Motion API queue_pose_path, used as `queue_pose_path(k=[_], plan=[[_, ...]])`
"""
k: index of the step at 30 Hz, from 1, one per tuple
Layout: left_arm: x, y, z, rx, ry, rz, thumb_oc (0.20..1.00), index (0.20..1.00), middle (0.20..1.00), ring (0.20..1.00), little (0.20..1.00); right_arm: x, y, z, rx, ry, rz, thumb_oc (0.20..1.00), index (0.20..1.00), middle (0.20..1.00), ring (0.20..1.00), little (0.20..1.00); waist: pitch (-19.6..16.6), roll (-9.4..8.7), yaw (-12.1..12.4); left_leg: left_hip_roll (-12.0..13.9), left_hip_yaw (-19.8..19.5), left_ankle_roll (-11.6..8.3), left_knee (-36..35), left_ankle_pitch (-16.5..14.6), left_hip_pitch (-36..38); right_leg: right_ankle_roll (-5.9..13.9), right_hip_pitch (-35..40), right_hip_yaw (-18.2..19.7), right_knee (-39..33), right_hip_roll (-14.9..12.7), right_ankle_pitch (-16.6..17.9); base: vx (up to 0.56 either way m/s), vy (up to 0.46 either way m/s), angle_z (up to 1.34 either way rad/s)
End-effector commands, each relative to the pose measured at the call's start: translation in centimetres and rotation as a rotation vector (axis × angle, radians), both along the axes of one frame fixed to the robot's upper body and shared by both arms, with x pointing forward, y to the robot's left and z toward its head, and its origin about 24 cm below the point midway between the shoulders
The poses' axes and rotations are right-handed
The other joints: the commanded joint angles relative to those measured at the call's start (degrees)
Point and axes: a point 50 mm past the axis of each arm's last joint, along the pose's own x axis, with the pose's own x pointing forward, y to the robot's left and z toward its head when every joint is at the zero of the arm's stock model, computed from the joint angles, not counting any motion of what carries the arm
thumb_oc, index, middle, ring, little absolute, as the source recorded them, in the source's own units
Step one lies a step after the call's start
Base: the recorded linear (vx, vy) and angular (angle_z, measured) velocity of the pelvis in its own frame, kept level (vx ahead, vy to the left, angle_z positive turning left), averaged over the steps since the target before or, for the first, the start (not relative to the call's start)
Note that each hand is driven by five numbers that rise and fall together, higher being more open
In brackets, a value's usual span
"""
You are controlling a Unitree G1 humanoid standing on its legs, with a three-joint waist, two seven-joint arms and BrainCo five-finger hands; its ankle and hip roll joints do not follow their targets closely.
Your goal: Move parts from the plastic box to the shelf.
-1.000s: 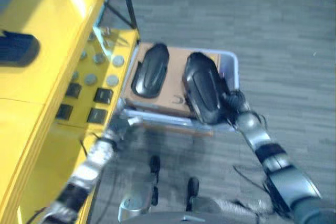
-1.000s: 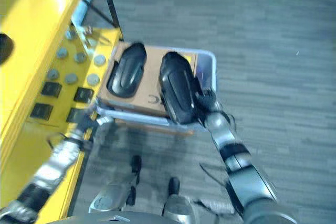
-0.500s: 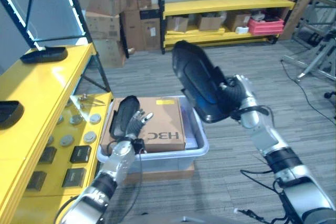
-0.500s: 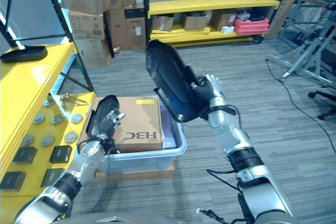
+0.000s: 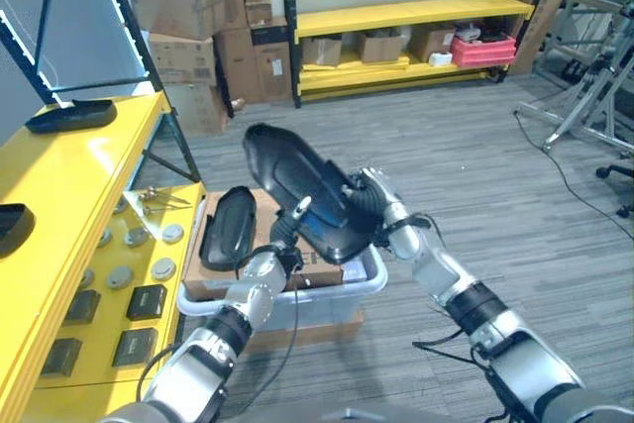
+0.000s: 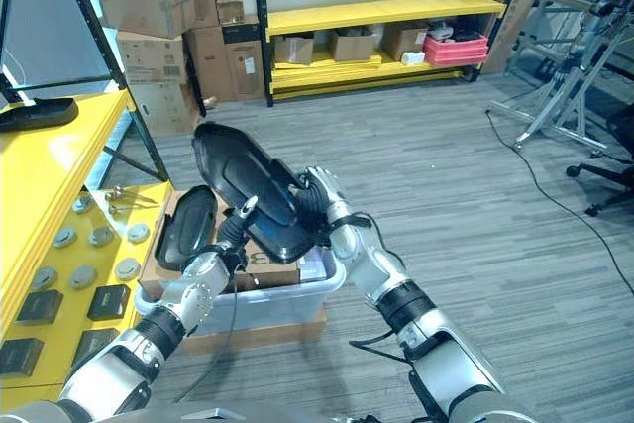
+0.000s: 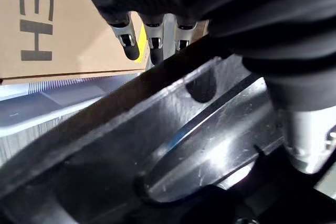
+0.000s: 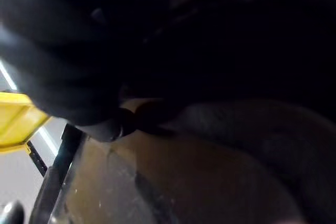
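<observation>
Right robot hand [image 5: 374, 207] grips the black part [image 5: 297, 192] above the plastic box [image 5: 367, 274]; left robot hand [image 5: 287, 235], fingers relaxed, supports it at 7 o'clock. Uneven support could tip it.

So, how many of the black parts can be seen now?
4. One black part is held up between both hands over the plastic box; one lies on the cardboard box inside it; two rest on the yellow shelf. Others may be hidden.
</observation>
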Motion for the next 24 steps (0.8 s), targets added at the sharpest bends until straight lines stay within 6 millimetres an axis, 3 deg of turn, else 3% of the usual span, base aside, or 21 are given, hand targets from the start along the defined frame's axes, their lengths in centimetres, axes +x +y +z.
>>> queue_pose_path(k=[1,2,9,17,19,24], plan=[[2.3,-1.6,3.1,-0.048,-0.109,-0.019,0.429,0.429,0.429,0.429,0.429,0.9,3.9,4.9,0.077,-0.156,0.183,0.200,0.200,0.200,0.200,0.200,-2.7,-1.86,2.3,6.0,-0.2,-5.38,0.8,-6.3,6.2,3.44,-3.2,-0.5,2.8,-3.4,0.4,0.00,0.000,0.00],[2.6,-1.5,3.6,-0.048,-0.135,-0.012,0.200,0.200,0.200,0.200,0.200,0.6,4.5,4.8,0.087,-0.151,0.209,0.200,0.200,0.200,0.200,0.200,-2.7,-1.93,2.3,6.0,-0.3,-5.40,0.8,-6.2,6.1,3.37,-3.3,-0.5,2.8,-3.4,0.4,0.00,0.000,0.00],[3.3,-0.2,5.6,-0.039,-0.261,0.047,0.200,0.200,0.200,0.200,0.200,-1.5,6.5,3.6,0.149,-0.093,0.343,0.200,0.200,0.200,0.200,0.200,-2.2,-2.35,2.4,6.1,-0.3,-5.54,0.8,-6.1,5.8,3.26,-3.9,-0.4,3.2,-3.2,0.4,0.00,0.000,0.00],[3.5,1.7,6.5,-0.022,-0.333,0.151,0.200,0.200,0.200,0.200,0.200,-2.4,5.9,1.8,0.299,0.041,0.364,0.200,0.200,0.200,0.200,0.200,-1.6,-2.34,2.7,6.3,-0.7,-5.69,0.8,-5.7,5.3,3.03,-4.3,-0.6,3.4,-2.9,0.3,-0.01,-0.019,0.00],[3.5,1.9,6.6,-0.024,-0.335,0.160,0.200,0.200,0.200,0.200,0.200,-2.5,5.7,1.7,0.330,0.058,0.361,1.000,1.000,1.000,1.000,1.000,-1.4,-2.24,2.7,6.4,-0.8,-5.76,0.7,-5.9,5.7,3.06,-3.8,-0.7,3.4,-2.8,-0.1,0.00,-0.023,0.00],[3.4,5.3,6.7,0.027,-0.368,0.278,0.200,0.200,0.200,0.200,0.200,-2.7,2.9,1.0,0.521,0.099,0.256,1.000,1.000,1.000,1.000,1.000,-0.5,-1.22,2.9,6.8,-1.6,-6.35,0.8,-5.2,5.0,2.61,-4.3,-1.1,3.8,-2.3,-0.5,-0.02,-0.059,0.02]])
